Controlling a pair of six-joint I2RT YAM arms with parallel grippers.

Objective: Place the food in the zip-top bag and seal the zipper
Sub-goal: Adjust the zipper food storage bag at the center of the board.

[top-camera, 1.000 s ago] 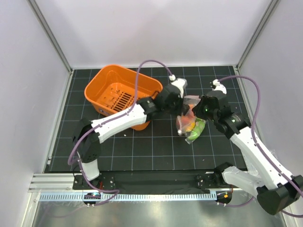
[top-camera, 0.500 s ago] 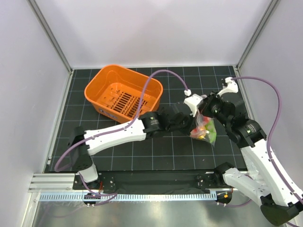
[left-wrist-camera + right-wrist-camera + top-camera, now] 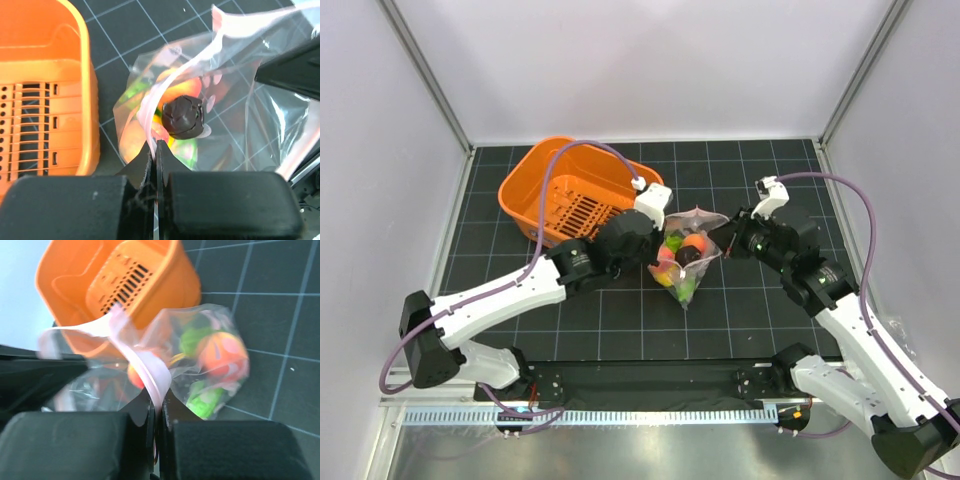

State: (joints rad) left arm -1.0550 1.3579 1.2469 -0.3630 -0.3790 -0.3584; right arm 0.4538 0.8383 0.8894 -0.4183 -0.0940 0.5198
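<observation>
The clear zip-top bag (image 3: pixel 685 255) hangs above the black mat between both arms, with the food (image 3: pixel 680 262) inside it: orange, green and dark purple pieces. My left gripper (image 3: pixel 155 146) is shut on the bag's left end at the pink zipper (image 3: pixel 150 112). The dark purple piece (image 3: pixel 184 117) lies just beyond those fingers. My right gripper (image 3: pixel 159 397) is shut on the zipper (image 3: pixel 145 365) at the bag's right end. Through the plastic I see a peach-orange ball (image 3: pixel 222 356) and green pieces (image 3: pixel 205 399).
An orange plastic basket (image 3: pixel 580 190) stands at the back left of the mat, right beside the left gripper and the bag. White walls enclose the gridded mat (image 3: pixel 620 320) on three sides.
Both arms carried the bag left, from the right part of the mat to just beside the basket. The bag's mouth is now stretched wider between the two grippers.
</observation>
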